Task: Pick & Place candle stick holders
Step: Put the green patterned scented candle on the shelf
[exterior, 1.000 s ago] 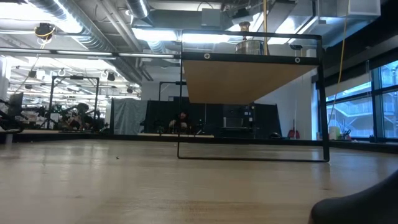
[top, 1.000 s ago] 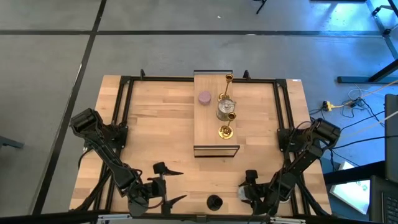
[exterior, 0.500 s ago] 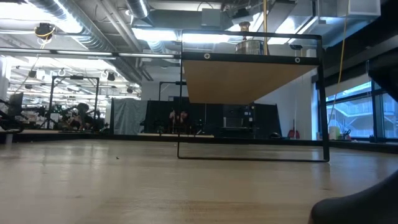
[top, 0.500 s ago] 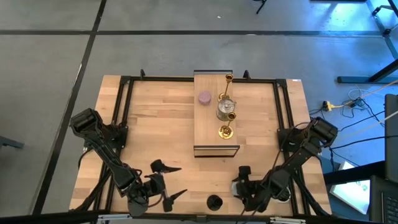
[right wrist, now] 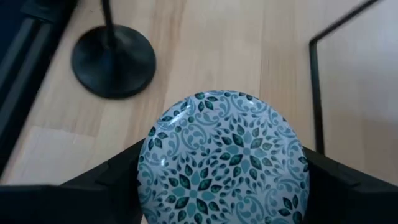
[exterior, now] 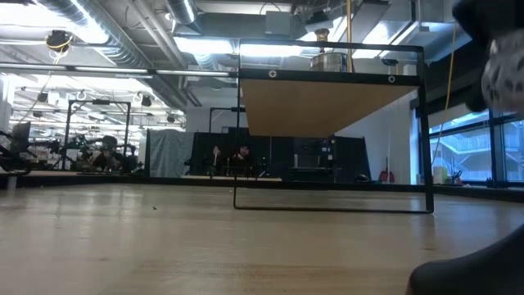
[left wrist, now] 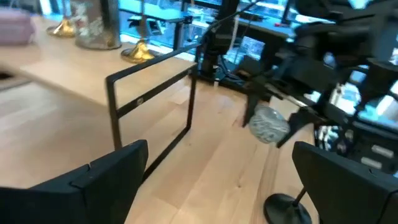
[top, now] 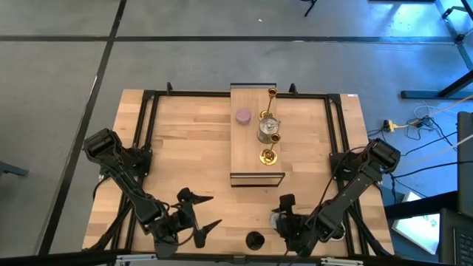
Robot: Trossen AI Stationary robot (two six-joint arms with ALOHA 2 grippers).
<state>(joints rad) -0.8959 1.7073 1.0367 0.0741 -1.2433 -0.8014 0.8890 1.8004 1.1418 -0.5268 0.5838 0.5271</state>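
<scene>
Taking the raised light-wood shelf on its thin black wire frame as the landmark, the left gripper hovers over the tabletop off the shelf's near left corner, its fingers spread wide with nothing between them. If it swings toward the shelf it could clip the wire frame, which stands close ahead of it in the left wrist view. On the shelf stand the lilac-pink round holder, the tall shiny gold stemmed holder, the silver metal holder and the short gold stemmed holder, packed near one another, so a careless placement could knock one over. In front of the shelf, at the near edge of the tabletop, stands the black stemmed holder with a round foot. Just right of it, the right gripper is clamped on the round grey-blue holder with a teal floral pattern, held above the tabletop. The grip is on a curved, glossy rim, so the holder could slip or tilt, and a low carry could strike the frame's front bar or the black holder close by.
</scene>
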